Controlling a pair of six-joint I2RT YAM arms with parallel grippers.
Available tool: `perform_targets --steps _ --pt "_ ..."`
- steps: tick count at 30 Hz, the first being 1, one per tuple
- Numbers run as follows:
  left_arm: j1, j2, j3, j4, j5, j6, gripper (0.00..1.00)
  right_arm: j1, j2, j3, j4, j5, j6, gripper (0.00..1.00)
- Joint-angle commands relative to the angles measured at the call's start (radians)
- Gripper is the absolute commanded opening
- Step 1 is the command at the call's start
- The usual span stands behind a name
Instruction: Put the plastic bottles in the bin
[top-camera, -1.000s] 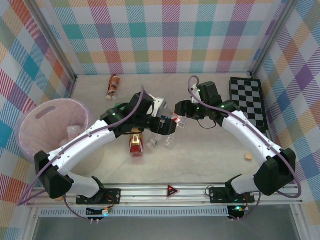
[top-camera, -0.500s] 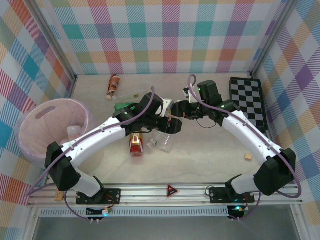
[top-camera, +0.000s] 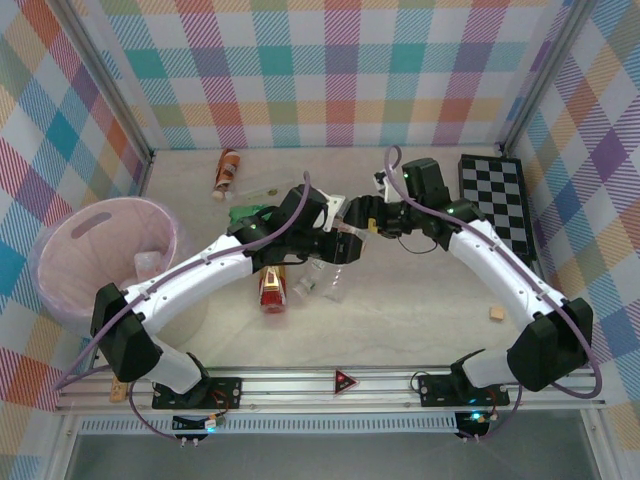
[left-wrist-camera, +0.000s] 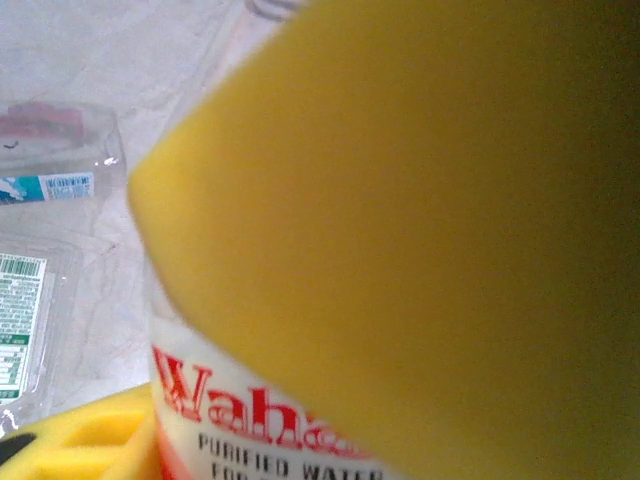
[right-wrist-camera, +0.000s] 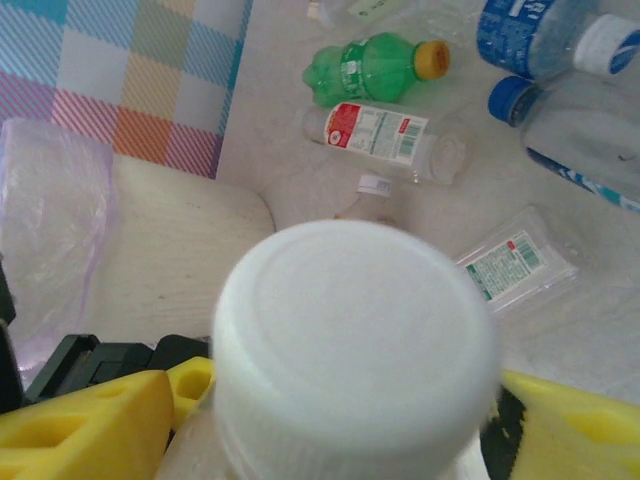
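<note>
Left gripper (top-camera: 343, 243) pads pressed onto the labelled body of the white-capped bottle (top-camera: 351, 229), red label text right up against the yellow pad in the left wrist view, so holding it; right gripper (right-wrist-camera: 335, 425) jaws stand apart around the same bottle's cap end, one pad just beside it, a dark gap at the other, reads as not gripping. Both meet mid-table over loose bottles: red-labelled bottle (top-camera: 272, 287) and flattened clear bottle (top-camera: 335, 287) under the left arm, green bottle (right-wrist-camera: 375, 67) and blue-capped bottle (right-wrist-camera: 570, 110) near. Bin (top-camera: 48, 250) at far left against the side wall, well apart from the held bottle. Risk, my judgement: if the right jaws are not clear when the left arm swings, the cap snags and the bottle twists out onto the pile; thin slick plastic could also buckle and slip from a side grip; a low carry could clip the bin rim. Room: bare table front-right between pile and checkerboard (top-camera: 497, 205); back wall close behind the right wrist; brown-orange bottle (top-camera: 227, 170) by the back wall, off the path to the bin
</note>
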Motion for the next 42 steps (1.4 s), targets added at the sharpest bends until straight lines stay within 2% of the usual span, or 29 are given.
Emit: perform_targets --steps 1,7,11,14,18,23,28,36,42 --pt "-0.013 0.022 0.006 -0.019 -0.018 -0.003 0.53 -0.043 -0.052 0.034 -0.038 0.015 0.024 0.83" --pt "-0.012 0.051 0.043 -0.058 -0.060 0.010 0.53 -0.103 -0.138 0.059 -0.125 0.031 -0.005 0.89" --pt "-0.008 0.056 0.084 -0.096 -0.098 0.018 0.52 -0.136 -0.153 0.113 -0.268 0.153 -0.055 0.89" --pt "0.005 0.043 0.148 -0.176 -0.138 0.037 0.51 -0.158 -0.167 0.095 -0.285 0.176 -0.073 0.89" --pt "0.081 0.025 0.302 -0.380 -0.175 0.082 0.47 -0.165 -0.161 0.063 -0.280 0.177 -0.093 0.89" --pt "0.228 -0.035 0.495 -0.600 -0.257 0.153 0.42 -0.166 -0.137 0.029 -0.255 0.154 -0.117 0.89" --pt "0.407 -0.122 0.566 -0.697 -0.272 0.182 0.35 -0.165 -0.093 0.021 -0.228 0.112 -0.118 0.89" --pt "0.770 -0.250 0.601 -0.716 -0.222 0.200 0.22 -0.165 -0.057 0.054 -0.247 0.090 -0.162 0.89" --pt "1.022 -0.272 0.622 -0.757 -0.200 0.237 0.19 -0.166 -0.058 0.048 -0.259 0.100 -0.185 0.90"
